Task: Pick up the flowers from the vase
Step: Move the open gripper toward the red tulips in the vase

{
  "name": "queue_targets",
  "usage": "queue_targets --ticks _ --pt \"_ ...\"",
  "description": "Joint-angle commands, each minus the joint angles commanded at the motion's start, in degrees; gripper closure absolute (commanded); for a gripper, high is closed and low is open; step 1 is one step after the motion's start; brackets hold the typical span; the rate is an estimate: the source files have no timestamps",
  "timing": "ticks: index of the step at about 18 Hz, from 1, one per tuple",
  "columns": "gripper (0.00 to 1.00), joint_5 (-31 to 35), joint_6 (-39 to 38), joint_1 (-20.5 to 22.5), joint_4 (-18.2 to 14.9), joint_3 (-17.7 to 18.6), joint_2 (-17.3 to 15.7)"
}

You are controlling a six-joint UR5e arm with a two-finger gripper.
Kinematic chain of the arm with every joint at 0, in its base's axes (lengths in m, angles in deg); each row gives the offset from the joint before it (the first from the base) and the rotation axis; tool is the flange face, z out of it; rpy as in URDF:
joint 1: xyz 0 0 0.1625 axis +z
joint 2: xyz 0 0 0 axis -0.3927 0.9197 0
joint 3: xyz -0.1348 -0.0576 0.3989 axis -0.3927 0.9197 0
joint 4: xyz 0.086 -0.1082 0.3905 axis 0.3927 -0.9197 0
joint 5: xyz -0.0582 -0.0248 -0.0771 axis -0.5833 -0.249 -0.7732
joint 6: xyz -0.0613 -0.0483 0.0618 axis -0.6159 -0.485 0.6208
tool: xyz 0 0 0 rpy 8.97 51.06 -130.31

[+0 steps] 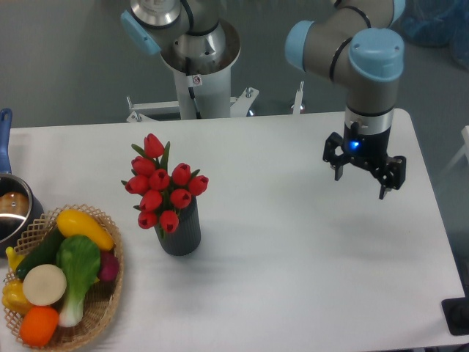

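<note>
A bunch of red tulips [163,186] with green leaves stands in a small dark grey ribbed vase [183,233] on the left half of the white table. The buds spread wider than the vase mouth. My gripper [360,186] hangs above the right side of the table, far to the right of the flowers. Its two dark fingers point down and stand apart with nothing between them.
A wicker basket [102,308] with colourful vegetables sits at the front left corner. A steel pot [13,213] with a blue handle stands at the left edge. The arm's base column [199,81] rises behind the table's far edge.
</note>
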Motion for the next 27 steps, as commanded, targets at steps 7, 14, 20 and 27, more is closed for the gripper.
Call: queue_targets --ticks 7,14,20,27 --pt "0.0 0.7 -1.93 3.48 0.18 -0.18 0.7" --pt "0.0 4.82 -1.32 8.08 0.79 0.7 1.58" --pt "0.0 4.92 -1.67 7.55 3.78 3.86 1.49" --pt "0.0 0.71 -4.75 1.76 3.69 6.14 -0.61"
